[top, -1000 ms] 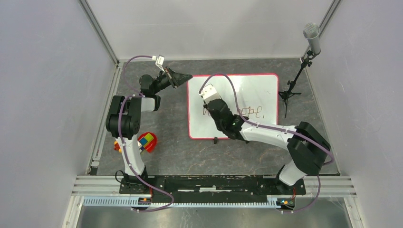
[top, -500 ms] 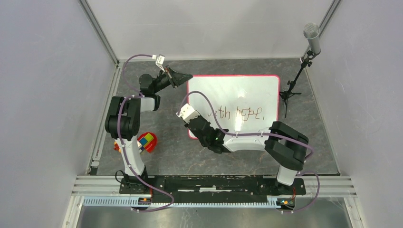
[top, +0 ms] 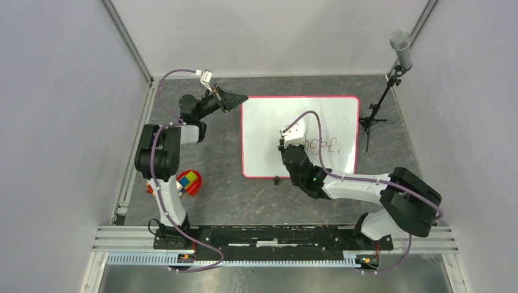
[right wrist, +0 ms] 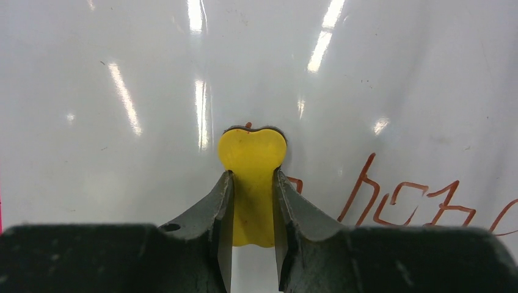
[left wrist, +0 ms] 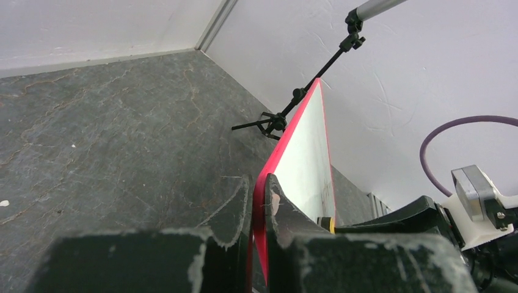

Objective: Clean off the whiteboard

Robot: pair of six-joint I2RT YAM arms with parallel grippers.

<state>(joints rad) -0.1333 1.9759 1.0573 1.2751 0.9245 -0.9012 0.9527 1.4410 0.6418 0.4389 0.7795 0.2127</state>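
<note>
The whiteboard (top: 269, 122), white with a red-pink frame, stands propped up in the middle of the table. Red writing (top: 324, 145) runs across its right half. My left gripper (top: 239, 97) is shut on the board's far left corner; in the left wrist view its fingers (left wrist: 278, 207) pinch the red frame (left wrist: 259, 195). My right gripper (top: 287, 145) is over the board's middle, shut on a yellow eraser (right wrist: 251, 183) pressed against the glossy surface (right wrist: 122, 91). Red letters (right wrist: 403, 204) lie just right of the eraser. The board left of it is clean.
A microphone (top: 401, 41) on a black tripod stand (top: 370, 121) stands at the back right, close to the board's right edge, also in the left wrist view (left wrist: 287, 113). A colourful toy (top: 188, 181) lies by the left arm. Grey walls close in on both sides.
My right arm swung off the board's lower left edge and has come back to the middle with the eraser. The left part of the writing is gone. The left gripper has not moved.
</note>
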